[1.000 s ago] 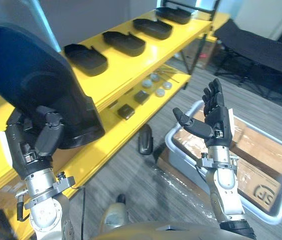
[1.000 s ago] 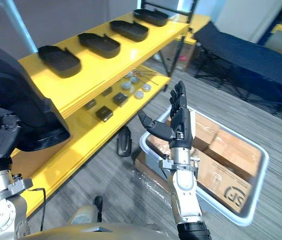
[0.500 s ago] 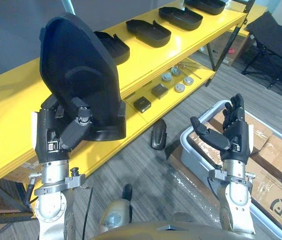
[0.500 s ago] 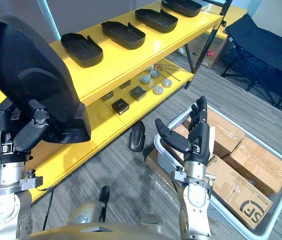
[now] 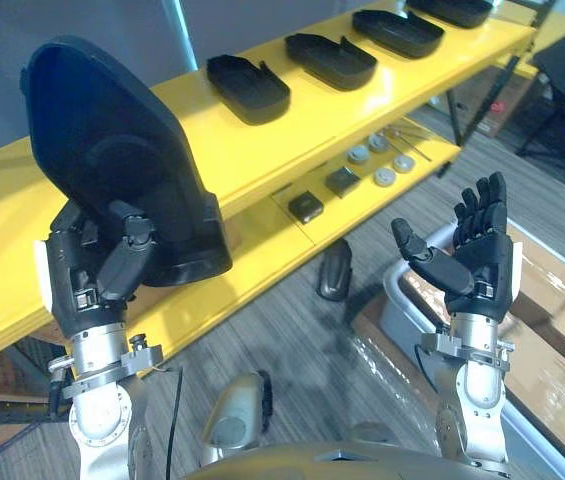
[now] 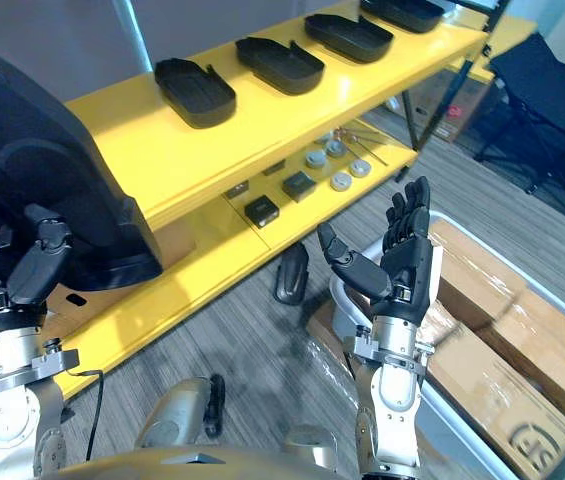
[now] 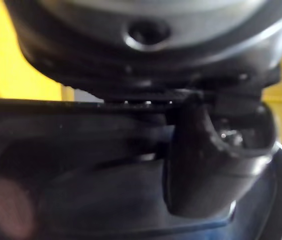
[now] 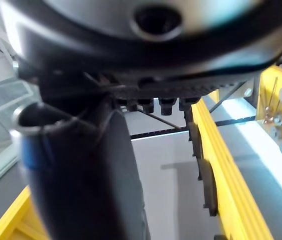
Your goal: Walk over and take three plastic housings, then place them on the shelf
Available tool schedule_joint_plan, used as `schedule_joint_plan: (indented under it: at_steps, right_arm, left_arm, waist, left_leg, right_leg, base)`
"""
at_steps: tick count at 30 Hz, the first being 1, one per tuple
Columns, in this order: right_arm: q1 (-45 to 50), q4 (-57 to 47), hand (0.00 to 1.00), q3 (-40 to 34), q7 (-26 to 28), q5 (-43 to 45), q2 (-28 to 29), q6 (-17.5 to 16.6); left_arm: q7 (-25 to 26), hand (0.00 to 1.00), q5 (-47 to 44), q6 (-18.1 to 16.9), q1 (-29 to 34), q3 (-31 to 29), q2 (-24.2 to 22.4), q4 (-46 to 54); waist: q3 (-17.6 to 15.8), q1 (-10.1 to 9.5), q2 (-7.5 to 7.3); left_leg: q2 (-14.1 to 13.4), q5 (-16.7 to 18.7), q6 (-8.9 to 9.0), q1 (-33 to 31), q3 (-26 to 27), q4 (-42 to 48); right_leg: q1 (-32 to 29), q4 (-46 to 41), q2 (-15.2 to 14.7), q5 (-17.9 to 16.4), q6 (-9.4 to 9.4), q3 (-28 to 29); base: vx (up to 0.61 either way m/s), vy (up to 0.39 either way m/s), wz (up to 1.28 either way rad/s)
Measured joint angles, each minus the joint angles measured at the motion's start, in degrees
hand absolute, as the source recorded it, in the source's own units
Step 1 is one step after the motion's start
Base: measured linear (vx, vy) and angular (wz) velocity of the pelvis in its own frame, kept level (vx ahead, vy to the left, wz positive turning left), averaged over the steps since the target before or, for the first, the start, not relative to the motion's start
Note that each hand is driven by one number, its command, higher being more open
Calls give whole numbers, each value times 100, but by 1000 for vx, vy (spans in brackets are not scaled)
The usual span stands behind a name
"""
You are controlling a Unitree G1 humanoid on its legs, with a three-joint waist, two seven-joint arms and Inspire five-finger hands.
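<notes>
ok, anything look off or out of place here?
One thing: a dark oblong part lies on the floor beside the yellow shelf, while the housings sit in a row on its top level. It may be a dropped piece. The left hand grips another housing; the right hand is open.

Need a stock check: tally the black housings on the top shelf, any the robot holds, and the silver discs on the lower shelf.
Housings on the top shelf: 4
Housing in the left hand: 1
Silver discs on the lower shelf: 6
Total: 11
</notes>
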State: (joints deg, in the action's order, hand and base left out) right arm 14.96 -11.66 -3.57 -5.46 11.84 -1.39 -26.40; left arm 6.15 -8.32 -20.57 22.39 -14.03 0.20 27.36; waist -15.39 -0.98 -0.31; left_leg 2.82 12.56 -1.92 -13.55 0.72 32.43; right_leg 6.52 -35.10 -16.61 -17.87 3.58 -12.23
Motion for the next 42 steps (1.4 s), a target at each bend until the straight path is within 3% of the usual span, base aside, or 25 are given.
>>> schedule_joint_plan:
  at_steps: [1, 2, 4, 5, 6, 8, 10, 11, 13, 14, 16, 18, 19, 21, 25, 30, 34, 38, 42]
  right_arm:
    - [-12, 0, 100, -7, -4, -26, 23, -1]
    - [-47, 1, 100, -35, -1, -54, 32, -15]
    - [-213, 2, 100, -23, 129, -231, 30, -48]
    - [-351, 2, 100, -22, 242, -265, 16, -63]
    - [-416, 0, 100, -24, 303, -263, -4, -83]
    - [-535, -76, 100, -68, 468, -247, -153, -258]
    - [-526, -252, 100, -92, 469, -249, -214, -316]
    - [-449, -475, 100, -96, 417, -248, -259, -335]
    - [-397, -683, 100, -83, 384, -250, -264, -339]
    - [-415, -841, 100, -54, 385, -251, -273, -343]
    - [-571, -937, 100, -82, 386, -246, -587, -438]
    - [-706, -937, 100, -170, 389, -252, -760, -453]
    - [-778, -937, 100, -254, 387, -261, -801, -454]
    - [-856, -930, 100, -705, 241, -282, -806, -452]
    - [-859, -936, 100, -1316, -185, -477, -792, -449]
    - [-616, -1177, 100, -1628, -106, -357, -651, -425]
    - [-539, -1312, 100, -1524, 579, 26, -456, -410]
    - [-462, -1294, 100, -1139, 1426, 369, -462, -300]
    - [-460, -996, 100, -769, 1842, 444, -495, -159]
  left_arm:
    - [-19, 0, 15, -2, -40, -20, 43, 24]
    - [-13, 0, 23, -33, -47, -53, 99, 52]
    - [89, 0, -7, -43, -69, -128, 66, 62]
    - [153, 0, -23, -43, -72, -187, 58, 63]
    - [168, 0, -26, -43, -88, -209, 59, 62]
    - [195, 0, -28, -47, -230, -189, 56, 64]
    - [201, 0, -25, -58, -322, -103, 65, 69]
    - [200, 0, -18, -56, -367, 56, 77, 68]
    - [189, 0, -6, -56, -348, 206, 112, 91]
    - [181, 0, -8, -56, -271, 246, 179, 189]
    - [95, 0, -13, -70, -133, 253, 40, 214]
    - [31, 0, -3, -72, -124, 188, 37, 217]
    - [-4, 0, 0, -72, -132, 164, 39, 217]
    - [-185, 0, -2, -67, -262, 206, 38, 209]
    - [-477, 0, 1, -37, -541, 300, 76, 200]
    - [-852, 0, -11, 392, -707, 312, 270, 187]
    - [-978, 0, -282, 1063, -881, 335, 406, -135]
    - [-602, 0, -743, 1840, -1436, 413, 444, -1352]
    - [-322, 0, -1246, 2105, -1716, 468, 442, -2052]
  waist:
    - [11, -3, 0]
    - [32, -26, -33]
    - [25, -24, -5]
    - [33, -29, 27]
    - [30, -30, 44]
    - [96, -29, 160]
    - [107, -11, 182]
    - [132, 4, 140]
    - [244, 30, -56]
    - [411, 15, -329]
    - [526, -44, -41]
    - [587, -60, 59]
    - [597, -42, 70]
    - [595, 145, 77]
    - [599, 240, 100]
    - [654, 314, 184]
    - [685, 437, 239]
    - [715, 535, 281]
    - [719, 604, 268]
  left_leg:
    - [82, 1, -68, 43, -174, -39]
    - [155, 0, -155, 164, -318, -143]
    - [194, 25, -209, 421, -568, -292]
    - [189, 8, -221, 655, -727, -487]
    - [167, -4, -210, 782, -797, -596]
    - [77, -11, -163, 1108, -1132, -875]
    - [83, 28, -87, 1229, -1365, -922]
    - [141, 91, 21, 1331, -1559, -916]
    - [251, 173, 139, 1396, -1591, -932]
    - [372, 319, 226, 1393, -1523, -931]
    - [-79, 664, 449, 1263, -1455, -559]
    - [-416, 684, 495, 1247, -1236, -667]
    - [-622, 631, 560, 1241, -984, -792]
    - [-1174, 267, 654, 1204, 69, -1102]
    - [-918, -106, 634, 1377, 215, -1672]
    - [-727, -207, 570, 1620, 272, -1972]
    - [-688, -215, 557, 1660, 444, -1990]
    - [-629, -288, 530, 1821, 612, -2170]
    - [-621, -306, 524, 1821, 695, -2203]
  right_leg:
    - [-438, -798, -9, 544, -229, 211]
    - [-709, -1369, 20, 1010, -153, 478]
    - [-905, -1613, 244, 586, -166, 618]
    - [-1005, -1336, 431, 348, -169, 594]
    - [-1057, -1090, 546, 266, -162, 589]
    - [-1343, 37, 1050, 214, -144, 771]
    - [-1508, 610, 1223, 302, -27, 1026]
    - [-1579, 1036, 1252, 494, 120, 1219]
    - [-1532, 1249, 1115, 959, 88, 1268]
    - [-1468, 1434, 947, 1375, 89, 1253]
    - [-1149, 1837, 1249, 1308, 30, 864]
    - [-960, 2198, 1438, 1422, -98, 675]
    - [-884, 2341, 1479, 1502, -157, 591]
    - [-765, 2525, 1393, 1545, -202, 235]
    - [-636, 2725, 1115, 1622, -82, 80]
    - [-384, 2994, 955, 1742, 50, 100]
    - [-377, 3081, 918, 1851, 93, 236]
    - [-358, 3140, 882, 1934, 131, 406]
    - [-372, 3231, 884, 2017, 132, 472]
  base:
    - [319, 229, 99]
    - [301, 143, 83]
    - [330, 55, 69]
    - [333, 21, 60]
    - [316, -10, 52]
    - [267, -33, 71]
    - [240, -82, 88]
    - [292, -170, 111]
    - [241, -208, 99]
    - [243, -291, 70]
    - [221, -297, 51]
    - [133, -185, 35]
    - [135, -193, 49]
    - [88, -113, 73]
    - [17, 41, 35]
    - [-15, 78, 1]
    - [-36, 45, -16]
    - [-45, 28, -19]
    - [-39, 16, -10]
